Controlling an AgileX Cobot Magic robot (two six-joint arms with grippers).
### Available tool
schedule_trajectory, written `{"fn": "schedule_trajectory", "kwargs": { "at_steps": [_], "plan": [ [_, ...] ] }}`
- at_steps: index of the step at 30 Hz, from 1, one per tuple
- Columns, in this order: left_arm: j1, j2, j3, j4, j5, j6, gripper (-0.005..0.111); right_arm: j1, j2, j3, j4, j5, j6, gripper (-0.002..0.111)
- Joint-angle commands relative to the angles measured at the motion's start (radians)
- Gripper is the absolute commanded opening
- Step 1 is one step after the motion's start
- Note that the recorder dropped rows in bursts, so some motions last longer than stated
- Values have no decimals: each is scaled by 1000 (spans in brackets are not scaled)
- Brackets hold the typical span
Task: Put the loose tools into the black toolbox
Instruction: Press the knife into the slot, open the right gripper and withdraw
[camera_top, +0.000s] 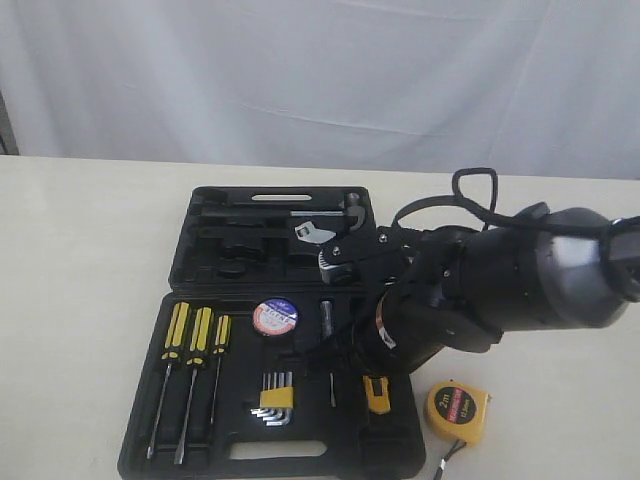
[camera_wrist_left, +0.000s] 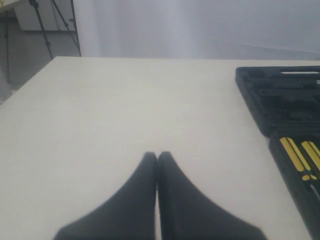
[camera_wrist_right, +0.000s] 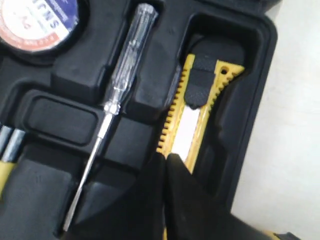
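The black toolbox (camera_top: 200, 262) lies open on the table, both halves flat. My right gripper (camera_wrist_right: 166, 156) is shut, its tips low over the yellow utility knife (camera_wrist_right: 192, 122), which lies in a recess at the near half's right end (camera_top: 377, 393). Nothing shows between the fingers. The white-and-red tape roll (camera_top: 275, 316) sits in its round recess (camera_wrist_right: 37, 22). On the table right of the case lies the yellow-and-black tape measure (camera_top: 457, 411). I cannot see the pliers. My left gripper (camera_wrist_left: 157, 154) is shut and empty above bare table, left of the toolbox (camera_wrist_left: 260, 100).
Three yellow-and-black screwdrivers (camera_top: 190, 345) and a hex key set (camera_top: 275, 398) fill the near half. A clear-handled tester screwdriver (camera_wrist_right: 125, 60) lies beside the knife. A metal tool (camera_top: 313, 233) rests in the far half. The right arm (camera_top: 500, 280) covers the case's right side.
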Motion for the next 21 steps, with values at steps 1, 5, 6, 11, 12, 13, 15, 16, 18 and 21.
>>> {"fn": "schedule_trajectory", "kwargs": {
  "at_steps": [1, 5, 6, 11, 12, 13, 15, 16, 18, 21],
  "plan": [
    [-5, -1, 3, -10, -10, -2, 0, -6, 30, 4, -7, 0, 1, 0],
    [-5, -1, 3, -10, -10, -2, 0, -6, 39, 4, -7, 0, 1, 0],
    [-5, -1, 3, -10, -10, -2, 0, -6, 39, 4, -7, 0, 1, 0],
    [-5, -1, 3, -10, -10, -2, 0, -6, 33, 4, -7, -4, 1, 0],
    [-5, -1, 3, -10, -10, -2, 0, -6, 26, 4, -7, -2, 1, 0],
    [-5, -1, 3, -10, -10, -2, 0, -6, 12, 4, -7, 2, 1, 0],
    [-5, -1, 3, -10, -10, -2, 0, -6, -20, 4, -7, 18, 0, 0],
    [-5, -1, 3, -10, -10, -2, 0, -6, -44, 4, -5, 29, -13, 0],
    [-5, -1, 3, -10, -10, -2, 0, -6, -94, 4, 8, 57, -48, 0],
    [-5, -1, 3, -10, -10, -2, 0, -6, -188, 4, 36, 126, -116, 0]
  ]
}}
